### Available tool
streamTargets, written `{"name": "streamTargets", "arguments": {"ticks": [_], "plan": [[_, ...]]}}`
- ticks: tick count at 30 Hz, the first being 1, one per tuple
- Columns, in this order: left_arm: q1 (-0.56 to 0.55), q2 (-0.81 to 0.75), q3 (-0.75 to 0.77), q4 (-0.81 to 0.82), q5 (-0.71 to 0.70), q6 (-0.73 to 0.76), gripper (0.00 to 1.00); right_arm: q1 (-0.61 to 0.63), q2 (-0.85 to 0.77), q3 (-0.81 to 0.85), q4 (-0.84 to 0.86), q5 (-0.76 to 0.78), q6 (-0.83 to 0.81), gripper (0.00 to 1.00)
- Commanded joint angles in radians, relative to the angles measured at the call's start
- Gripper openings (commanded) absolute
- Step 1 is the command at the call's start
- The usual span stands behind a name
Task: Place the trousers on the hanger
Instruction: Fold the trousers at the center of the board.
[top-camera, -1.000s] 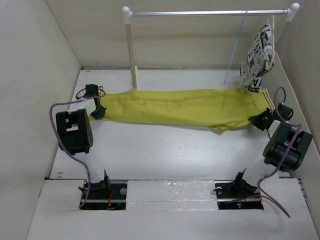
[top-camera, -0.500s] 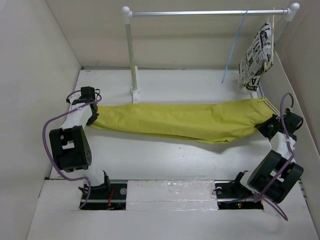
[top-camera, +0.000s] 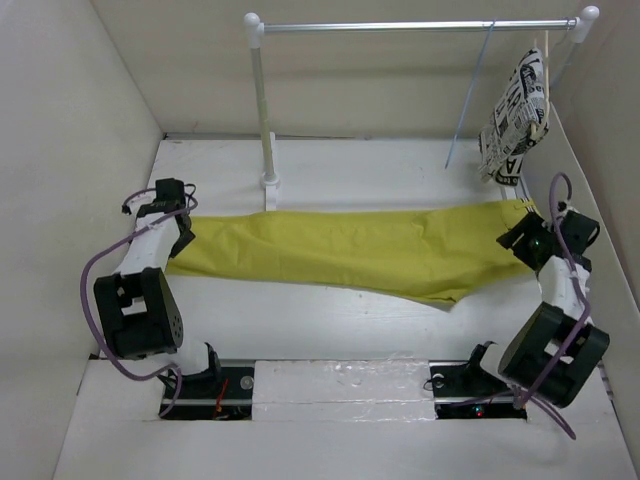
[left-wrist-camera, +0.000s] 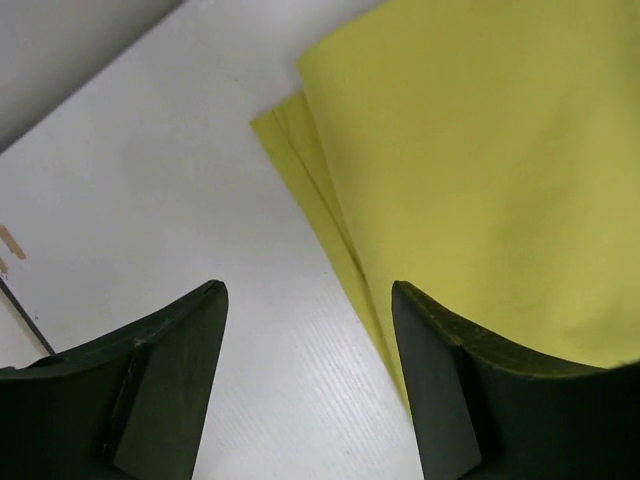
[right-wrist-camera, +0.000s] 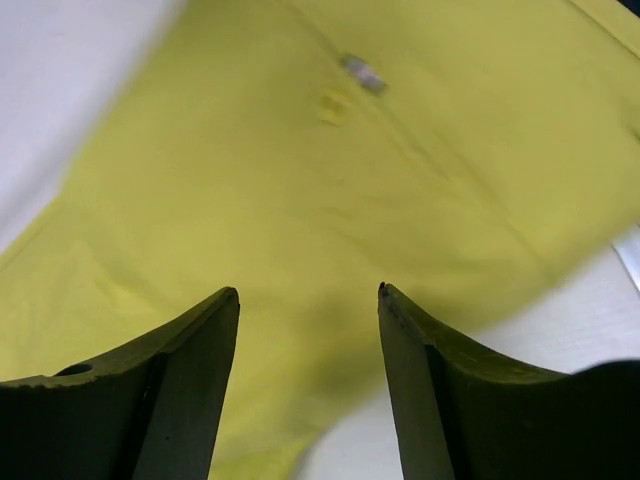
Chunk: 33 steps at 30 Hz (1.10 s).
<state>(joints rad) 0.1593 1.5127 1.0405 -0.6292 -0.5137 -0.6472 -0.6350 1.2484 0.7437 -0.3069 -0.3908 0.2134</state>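
the trousers lie flat on the white tabletop, stretched out left to right in one long mustard-yellow band. the leg ends are on the left and the wider waist end is on the right, where a bit of striped trim shows at the far corner. the cloth is mostly smooth, with a loose flap sagging toward the near edge on the right side.

at the left end the left pincer hangs right over the hem. its wrist camera shows the two dark fingers apart with bare tabletop between them, and the layered edge of the fabric running under the right-hand finger (nothing is pinched there). at the other end the right pincer sits over the waist. its fingers are spread too, with only yellow cloth beyond them and a small pale tag further off. whether the tips touch the fabric i cannot tell.

the light-blue hanger is well apart from the trousers. it hangs from the rail at the back and shows edge-on as one thin slanted line. just to its right a black-and-white printed cloth hangs from the same rail, near the wall. the rail's white post stands just behind the trousers, left of centre.
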Motion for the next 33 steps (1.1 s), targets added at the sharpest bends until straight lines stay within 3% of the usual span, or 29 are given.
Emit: {"name": "streamTargets", "arguments": {"ticks": [1,3,5,8,12,13,16,20,26,27,28,29,30,33], "plan": [[0.005,-0.075,0.062,-0.038,-0.037,-0.026,0.62,0.135,-0.078,0.069,0.02,-0.02,-0.038,0.62],[0.005,-0.066,0.044,-0.012,-0.046,-0.016,0.62,0.248,-0.105,0.042,0.054,-0.039,-0.057,0.6],[0.005,-0.01,0.039,0.019,-0.065,-0.017,0.61,0.367,-0.109,0.016,0.058,-0.075,-0.094,0.47],[0.037,0.087,0.075,0.011,-0.124,-0.055,0.58,0.495,-0.086,-0.01,0.058,-0.097,-0.135,0.4],[0.146,0.101,0.083,0.081,0.001,-0.062,0.56,0.665,-0.079,-0.014,0.037,-0.08,-0.177,0.46],[0.16,0.093,0.078,0.1,0.024,-0.054,0.56,0.682,-0.076,-0.014,0.032,-0.076,-0.181,0.52],[0.169,0.134,0.091,0.143,0.055,-0.022,0.55,0.724,-0.035,-0.001,0.023,-0.079,-0.2,0.57],[0.169,0.202,0.115,0.158,0.076,-0.017,0.49,0.735,0.014,0.013,0.051,-0.108,-0.198,0.57],[0.169,0.233,0.116,0.215,0.13,0.015,0.53,0.79,0.089,0.078,0.081,-0.138,-0.201,0.56],[0.169,0.237,0.115,0.229,0.136,0.017,0.49,0.799,0.109,0.091,0.089,-0.143,-0.2,0.56],[0.169,0.238,0.116,0.24,0.145,0.027,0.39,0.81,0.121,0.095,0.094,-0.148,-0.201,0.55],[0.169,0.238,0.121,0.253,0.165,0.038,0.26,0.837,0.131,0.101,0.095,-0.146,-0.201,0.55],[0.169,0.238,0.125,0.256,0.172,0.04,0.04,0.85,0.138,0.105,0.101,-0.146,-0.2,0.55],[0.16,0.218,0.162,0.215,0.152,0.032,0.0,0.883,0.161,0.108,0.118,-0.126,-0.189,0.55]]}}
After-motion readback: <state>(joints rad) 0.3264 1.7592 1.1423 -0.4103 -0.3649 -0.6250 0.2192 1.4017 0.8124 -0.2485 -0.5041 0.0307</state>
